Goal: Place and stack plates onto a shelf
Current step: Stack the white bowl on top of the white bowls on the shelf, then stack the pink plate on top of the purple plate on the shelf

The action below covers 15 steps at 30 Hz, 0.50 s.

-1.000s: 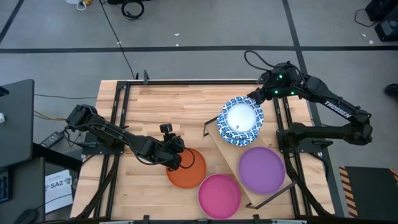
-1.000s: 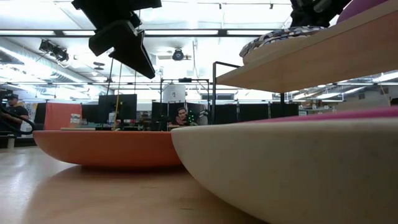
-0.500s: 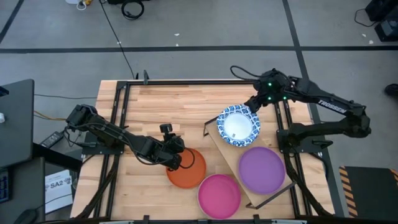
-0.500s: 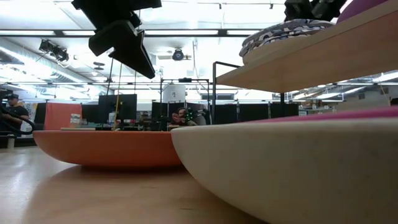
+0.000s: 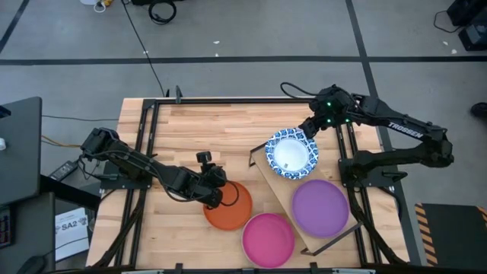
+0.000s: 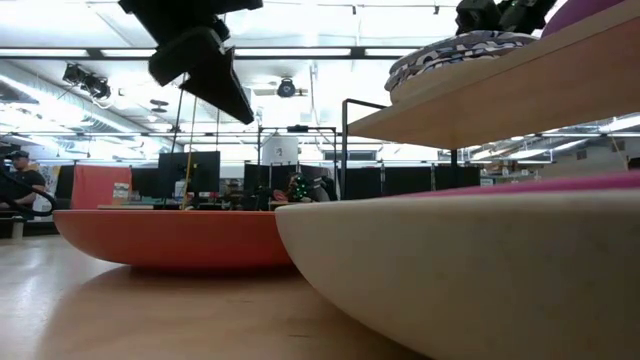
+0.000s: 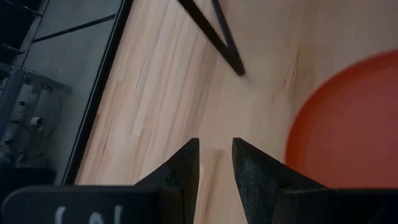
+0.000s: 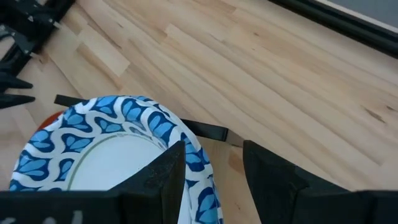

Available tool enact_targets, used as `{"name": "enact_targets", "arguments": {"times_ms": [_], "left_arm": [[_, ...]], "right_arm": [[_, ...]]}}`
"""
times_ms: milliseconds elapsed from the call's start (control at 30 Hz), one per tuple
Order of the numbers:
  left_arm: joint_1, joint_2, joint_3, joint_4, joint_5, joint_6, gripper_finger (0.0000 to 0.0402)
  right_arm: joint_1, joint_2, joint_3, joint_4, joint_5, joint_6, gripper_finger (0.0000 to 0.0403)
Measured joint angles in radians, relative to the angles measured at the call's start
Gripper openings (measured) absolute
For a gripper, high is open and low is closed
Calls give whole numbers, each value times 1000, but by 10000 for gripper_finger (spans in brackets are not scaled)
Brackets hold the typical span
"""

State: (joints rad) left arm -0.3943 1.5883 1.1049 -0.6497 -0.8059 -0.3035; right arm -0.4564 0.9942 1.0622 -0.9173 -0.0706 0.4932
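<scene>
**Plate Placement: Release at Shelf End, Next Pick Pending**

At the far end of the shelf (image 5: pixel 283 183), the blue-and-white plates (image 5: pixel 291 153) rest as a stack, with the purple plate (image 5: pixel 320 206) beside them on the same board. The right gripper (image 5: pixel 312 126) sits at the stack's rim; in the right wrist view its fingers (image 8: pixel 163 177) are parted and empty, one at the plate edge, so the judged step is release and withdrawal after placing.

Two plates remain on the tabletop (image 5: pixel 198 129): the orange-red plate (image 5: pixel 232 205) and the pink plate (image 5: pixel 268 238). The left gripper (image 5: pixel 215 196) is well above the orange-red plate's edge, fingers (image 7: pixel 186 168) slightly apart and holding nothing, the plate's rim well below them.

The next move calls for:
1. Clearing the right gripper upward without dragging the stack.
2. Seating the left fingers across the orange-red rim before lifting toward the shelf.
</scene>
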Motion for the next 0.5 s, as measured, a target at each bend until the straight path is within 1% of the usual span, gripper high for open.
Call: {"name": "enact_targets", "arguments": {"times_ms": [67, 167, 267, 400, 500], "left_arm": [[0, 0, 0, 40, 5, 0, 102], [2, 0, 0, 124, 61, 1, 102], [5, 0, 0, 231, 166, 2, 102], [10, 0, 0, 380, 295, 2, 102], [10, 0, 0, 488, 349, 0, 102]], "right_arm": [[0, -15, 0, 0, 0, 0, 166], [1, -39, 0, 0, 0, 0, 166], [17, -60, 0, 0, 0, 0, 166], [68, -80, 0, 0, 0, 0, 166], [118, -90, 0, 0, 7, 2, 166]]}}
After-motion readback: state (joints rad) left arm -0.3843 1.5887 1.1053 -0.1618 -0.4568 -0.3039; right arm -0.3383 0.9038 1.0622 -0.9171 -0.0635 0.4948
